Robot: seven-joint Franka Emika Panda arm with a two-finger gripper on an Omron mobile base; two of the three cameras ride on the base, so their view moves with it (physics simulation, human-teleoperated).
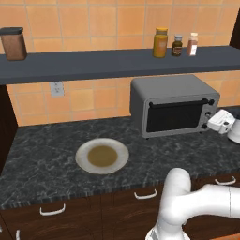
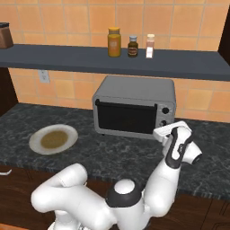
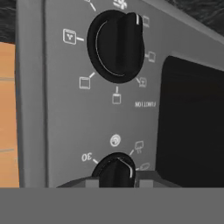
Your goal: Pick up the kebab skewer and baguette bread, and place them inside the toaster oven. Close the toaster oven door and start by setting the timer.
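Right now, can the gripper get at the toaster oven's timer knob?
Probably yes. In the hand view the gripper sits right at the lower knob on the toaster oven, nothing between them, and the toaster oven door is closed.

You have a plate (image 1: 102, 156) on the dark marble surface (image 1: 42, 159), three jars (image 1: 176, 45) on the shelf (image 1: 93, 63), and a brown canister (image 1: 13, 43) at its left end

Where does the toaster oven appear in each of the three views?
Left base view: toaster oven right of centre, under the shelf.
Right base view: centre, behind the arm.
Hand view: its knob panel, seen close up and rolled.
Shared landmark: the knob column beside the dark glass door.
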